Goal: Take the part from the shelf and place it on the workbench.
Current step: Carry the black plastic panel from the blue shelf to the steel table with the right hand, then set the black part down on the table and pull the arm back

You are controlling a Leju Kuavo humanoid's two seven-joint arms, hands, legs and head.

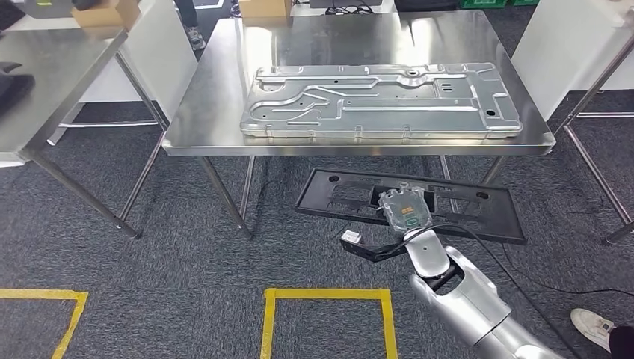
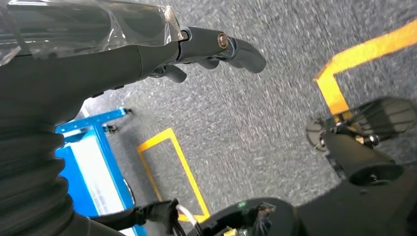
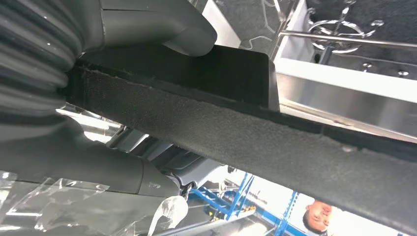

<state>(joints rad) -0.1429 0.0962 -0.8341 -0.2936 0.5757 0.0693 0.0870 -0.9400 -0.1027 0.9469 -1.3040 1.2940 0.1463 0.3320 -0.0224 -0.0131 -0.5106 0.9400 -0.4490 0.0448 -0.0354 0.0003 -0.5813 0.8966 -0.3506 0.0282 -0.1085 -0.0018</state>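
Black flat part (image 1: pixel 410 204) gripped by right robot hand (image 1: pixel 404 210), left robot hand (image 2: pixel 98 54) loosely curled, empty

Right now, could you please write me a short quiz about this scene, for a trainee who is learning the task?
1. True or false: the black part already lies on the workbench.
2. Which hand holds the black part? A) left hand B) right hand C) neither
3. Fill in: on the workbench lies a large silver ____ panel.

Key:
1. False. The right hand holds it in front of the workbench, below the level of the top.
2. B. The right wrist view shows the thumb pressed on the part; the left hand holds nothing and hangs over the carpet.
3. metal
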